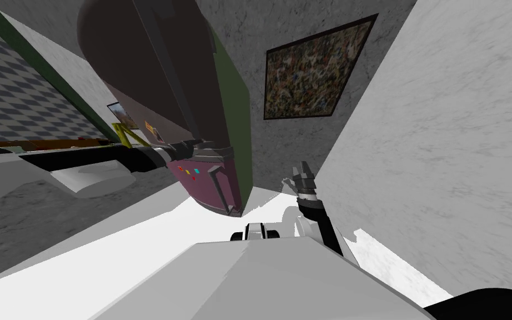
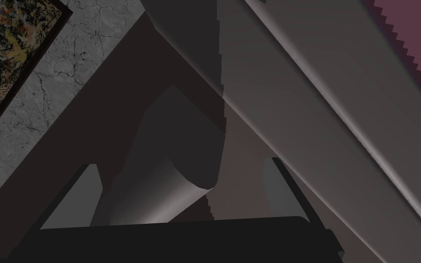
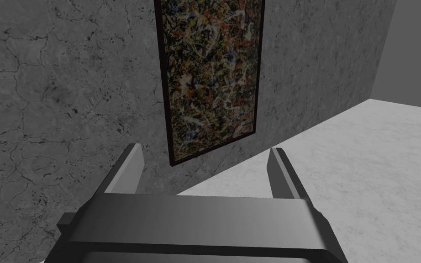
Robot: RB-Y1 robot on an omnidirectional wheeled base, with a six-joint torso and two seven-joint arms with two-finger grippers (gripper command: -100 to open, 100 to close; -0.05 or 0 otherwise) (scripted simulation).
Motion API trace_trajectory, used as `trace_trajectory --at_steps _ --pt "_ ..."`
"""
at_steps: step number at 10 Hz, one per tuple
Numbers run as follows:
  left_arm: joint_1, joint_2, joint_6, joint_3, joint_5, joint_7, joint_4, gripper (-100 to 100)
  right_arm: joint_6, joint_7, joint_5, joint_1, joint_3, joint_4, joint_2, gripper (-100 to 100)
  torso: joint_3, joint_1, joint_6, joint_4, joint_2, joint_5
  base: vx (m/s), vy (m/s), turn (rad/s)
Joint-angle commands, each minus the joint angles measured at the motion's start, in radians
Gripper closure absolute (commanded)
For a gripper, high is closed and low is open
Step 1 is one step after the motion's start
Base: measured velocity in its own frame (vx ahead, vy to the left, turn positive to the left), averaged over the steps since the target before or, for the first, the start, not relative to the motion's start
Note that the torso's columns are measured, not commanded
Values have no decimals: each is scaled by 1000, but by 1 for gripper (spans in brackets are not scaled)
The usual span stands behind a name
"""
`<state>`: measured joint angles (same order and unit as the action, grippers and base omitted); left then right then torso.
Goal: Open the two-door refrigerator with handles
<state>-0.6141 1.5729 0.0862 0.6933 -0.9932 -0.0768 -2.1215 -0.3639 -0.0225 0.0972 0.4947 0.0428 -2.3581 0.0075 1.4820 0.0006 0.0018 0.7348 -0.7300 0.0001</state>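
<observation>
The refrigerator [image 1: 155, 66] looms ahead, dark maroon on its front and green on its side, with two doors one above the other. A long dark handle [image 1: 167, 72] runs down the larger door and a short one [image 1: 220, 189] sits on the smaller door. My left gripper [image 1: 200, 146] is at the near end of the long handle. In the left wrist view its fingers [image 2: 82, 197] stand open, with the handle's grey curved foot [image 2: 159, 201] between them and the handle bar [image 2: 323, 96] slanting past. My right gripper [image 1: 304, 171] is open and held low beside the refrigerator.
A framed abstract picture [image 1: 316, 69] hangs on the grey cracked wall right of the refrigerator. A pale marbled wall [image 1: 449, 155] closes in on the right. A dark counter with a checkered wall [image 1: 10, 94] behind it runs along the left.
</observation>
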Motion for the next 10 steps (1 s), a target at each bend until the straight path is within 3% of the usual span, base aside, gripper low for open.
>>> trace_trajectory --at_steps 1,4,5,6,10 --pt "-1 -4 2 1 0 -1 -20 100 0 0 0 0 0 0 0 0 -2 1 -2 1 -2 0 28 9 198" --pt "-8 -10 1 12 -4 -5 -89 100 0 0 0 0 0 0 0 0 -2 6 -2 -1 -2 4 66 5 239" --pt "13 -13 2 1 4 -3 -77 100 0 0 0 0 0 0 0 0 -2 5 -2 -2 -1 4 26 0 29" --pt "10 0 -12 8 -9 -3 -110 100 0 0 0 0 0 0 0 0 -2 5 -1 -1 -3 3 -67 141 17" --pt "1 25 -38 23 -33 -4 -167 100 0 0 0 0 -1 0 -1 0 -5 16 -7 5 -8 6 -137 296 -1"
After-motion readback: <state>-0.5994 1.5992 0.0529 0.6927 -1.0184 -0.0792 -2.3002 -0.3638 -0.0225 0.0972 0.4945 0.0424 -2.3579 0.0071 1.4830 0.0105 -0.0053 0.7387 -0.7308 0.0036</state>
